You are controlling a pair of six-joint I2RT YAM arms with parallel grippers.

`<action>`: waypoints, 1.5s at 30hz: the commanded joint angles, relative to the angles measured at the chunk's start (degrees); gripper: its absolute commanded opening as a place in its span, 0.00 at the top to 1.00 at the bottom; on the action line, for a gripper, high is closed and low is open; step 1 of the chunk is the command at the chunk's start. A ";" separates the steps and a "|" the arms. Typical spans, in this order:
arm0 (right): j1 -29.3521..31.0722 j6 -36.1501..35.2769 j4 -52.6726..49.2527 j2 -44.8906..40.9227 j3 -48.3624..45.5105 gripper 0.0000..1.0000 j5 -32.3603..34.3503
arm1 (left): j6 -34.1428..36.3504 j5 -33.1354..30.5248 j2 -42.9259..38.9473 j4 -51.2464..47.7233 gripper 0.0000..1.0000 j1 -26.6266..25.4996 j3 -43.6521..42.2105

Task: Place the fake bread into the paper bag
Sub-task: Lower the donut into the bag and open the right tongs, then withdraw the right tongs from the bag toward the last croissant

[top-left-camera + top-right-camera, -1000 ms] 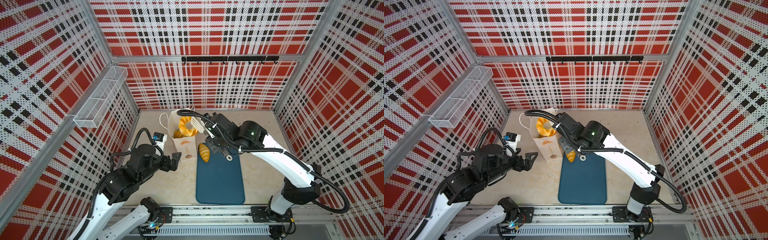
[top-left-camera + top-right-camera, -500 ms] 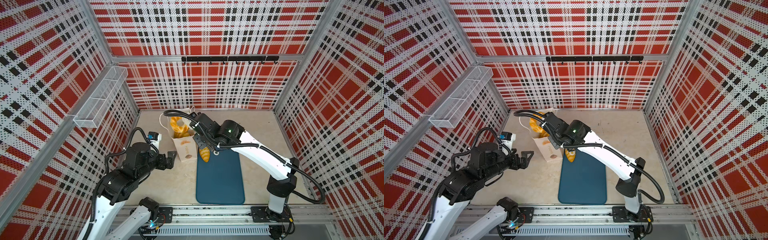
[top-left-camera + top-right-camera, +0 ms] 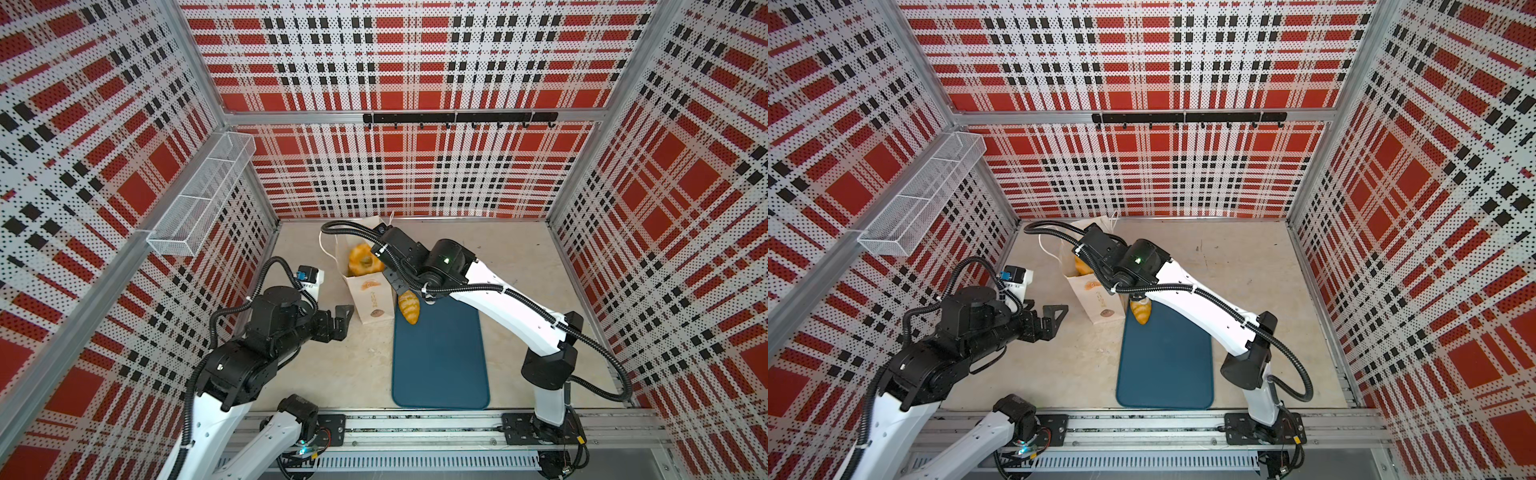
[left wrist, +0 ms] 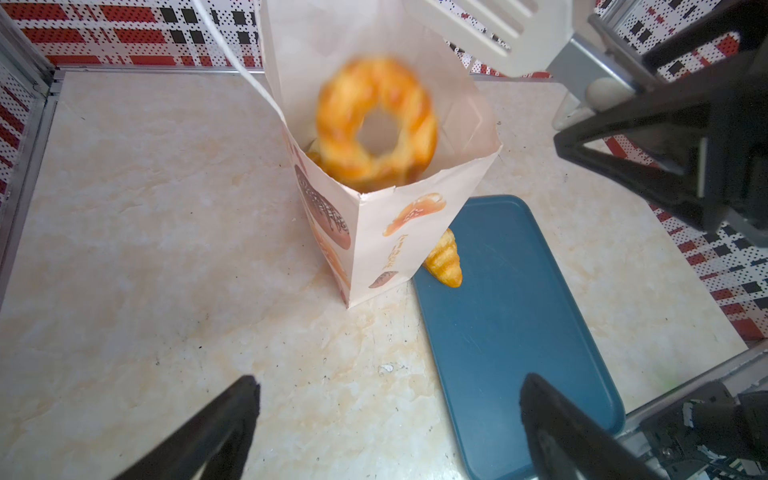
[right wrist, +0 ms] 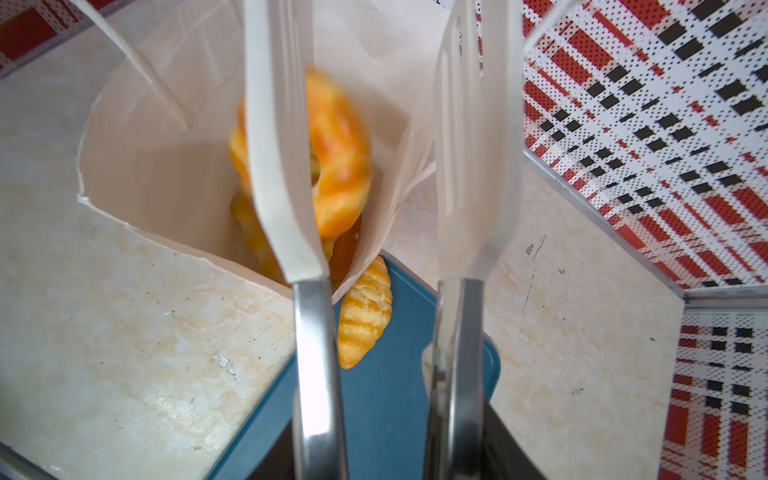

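Hanging over the tall white paper bag (image 4: 415, 232) with bread prints, the right gripper (image 3: 395, 280) clasped metal tongs (image 5: 316, 332) with white slotted blades (image 5: 278, 145), blades apart, nothing between; the left gripper (image 4: 390, 380) hung wide open beside the bag. A golden ring doughnut (image 4: 376, 124), blurred, stood on edge in the bag's mouth atop other pastries (image 5: 257, 232), its hole facing the left gripper. It might perch high and roll out, or a blade could snag the paper and tip the bag. One striped golden croissant (image 3: 409, 306) lay on the dark teal tray (image 3: 440, 361), touching the bag's foot, its long axis along the tray's length, one tip toward the front rail (image 3: 415, 432)
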 commanded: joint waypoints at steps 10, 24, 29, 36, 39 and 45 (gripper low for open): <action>0.68 0.04 -0.67 -1.98 2.18 0.44 1.78 | -2.06 1.47 -2.19 0.92 0.00 0.57 -1.87; 4.51 4.46 -1.53 -12.73 -8.93 0.44 4.16 | -6.62 -0.76 -5.43 0.78 0.01 0.50 -3.24; 4.60 8.50 -1.13 -18.91 -17.93 0.44 5.43 | -7.41 -0.65 -5.54 -0.07 0.01 0.53 -4.00; 4.68 15.30 -1.42 -26.53 -30.14 0.45 4.99 | -9.28 -0.79 -6.88 -0.25 0.01 0.50 -5.32; 4.73 18.03 -2.30 -28.31 -35.07 0.45 4.11 | -10.35 -0.08 -7.13 -0.12 0.01 0.27 -6.50; 4.68 22.72 -0.56 -30.26 -44.28 0.44 1.55 | -13.21 -0.36 -8.10 0.26 0.01 -2.39 -9.57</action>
